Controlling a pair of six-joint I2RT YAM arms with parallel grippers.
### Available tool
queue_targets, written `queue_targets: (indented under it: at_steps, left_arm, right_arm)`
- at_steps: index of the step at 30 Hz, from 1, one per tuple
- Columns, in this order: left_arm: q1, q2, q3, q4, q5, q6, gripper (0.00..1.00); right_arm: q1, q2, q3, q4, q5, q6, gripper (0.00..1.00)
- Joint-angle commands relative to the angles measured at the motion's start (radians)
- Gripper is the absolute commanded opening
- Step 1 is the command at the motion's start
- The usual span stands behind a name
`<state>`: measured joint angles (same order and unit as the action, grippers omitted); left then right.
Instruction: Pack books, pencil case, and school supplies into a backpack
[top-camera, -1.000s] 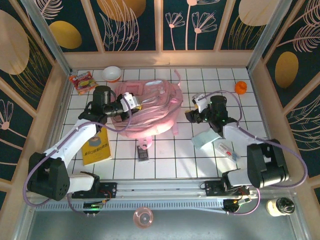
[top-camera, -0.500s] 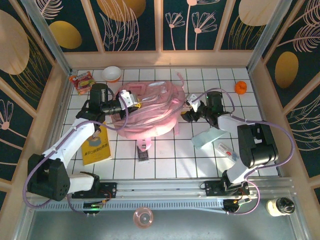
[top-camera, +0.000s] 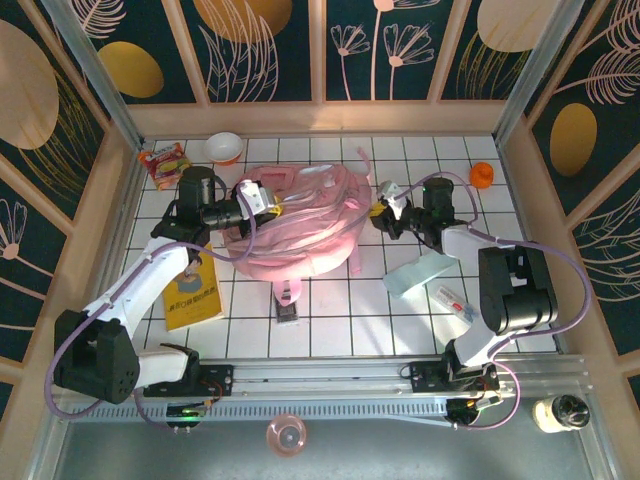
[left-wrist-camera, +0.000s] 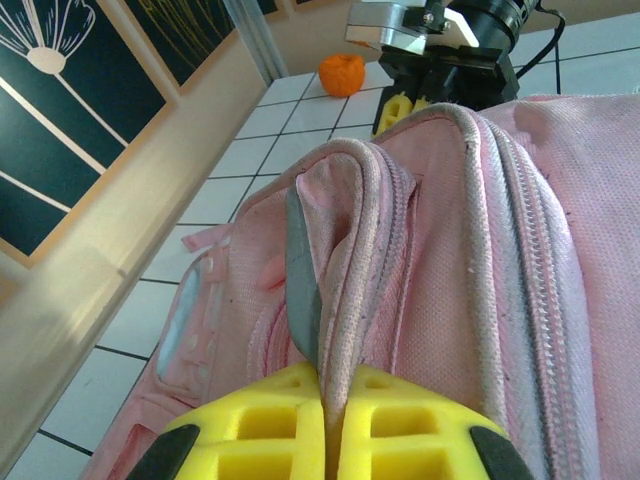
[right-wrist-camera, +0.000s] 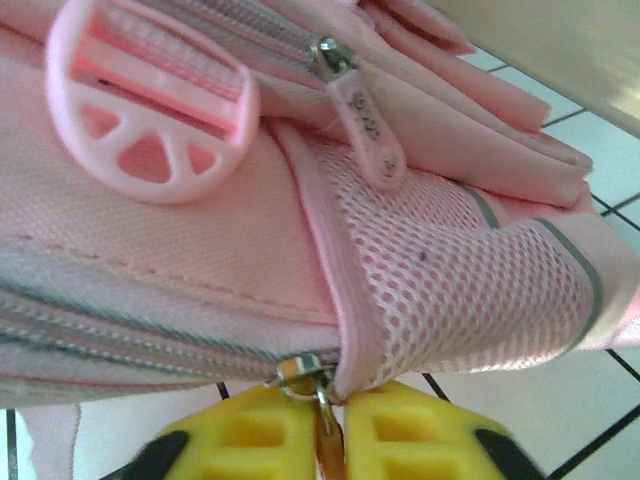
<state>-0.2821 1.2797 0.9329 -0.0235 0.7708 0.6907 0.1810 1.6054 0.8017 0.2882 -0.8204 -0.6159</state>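
The pink backpack (top-camera: 300, 228) lies at the middle of the tiled table. My left gripper (top-camera: 264, 200) is shut on a raised fold of its zipped edge (left-wrist-camera: 340, 250), pinched between the yellow pads (left-wrist-camera: 270, 415). At the bag's right side my right gripper (top-camera: 380, 214) is shut on a zipper pull (right-wrist-camera: 324, 402), beside the mesh side pocket (right-wrist-camera: 450, 290). The mustard-yellow book (top-camera: 192, 290) lies flat under my left arm. Right of the bag lies the mint-green pencil case (top-camera: 415, 273). The dark calculator-like device (top-camera: 288, 312) sits in front of the bag.
A red-and-yellow snack packet (top-camera: 163, 162) and a small bowl (top-camera: 224, 147) sit at the back left. A small orange thing (top-camera: 482, 175) is at the back right. Wooden walls close in the table on three sides. A pink strap buckle (right-wrist-camera: 150, 110) hangs close to my right wrist.
My right gripper has moved left and back to the backpack's side and shut on the zipper pull. My left gripper keeps its hold on the bag's edge.
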Motion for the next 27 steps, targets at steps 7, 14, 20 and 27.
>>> queue_targets:
  at_steps: [7,14,20,27]
  left_arm:
    - [0.001,-0.049,-0.028,0.266,-0.214,-0.065,0.0]
    - [-0.084,-0.046,-0.04,0.258,-0.569,0.007,0.0]
    - [-0.129,-0.017,-0.033,0.258,-0.744,0.038,0.0]
    - [-0.144,0.011,-0.029,0.261,-0.861,0.044,0.0]
  right_arm:
    - [-0.005,-0.036,0.065,-0.101,-0.074,0.081,0.0]
    - [0.014,-0.032,0.142,-0.291,-0.063,0.164,0.0]
    - [0.051,-0.017,0.23,-0.483,-0.034,0.199,0.0]
    - [0.075,-0.025,0.273,-0.63,-0.069,0.262,0.0]
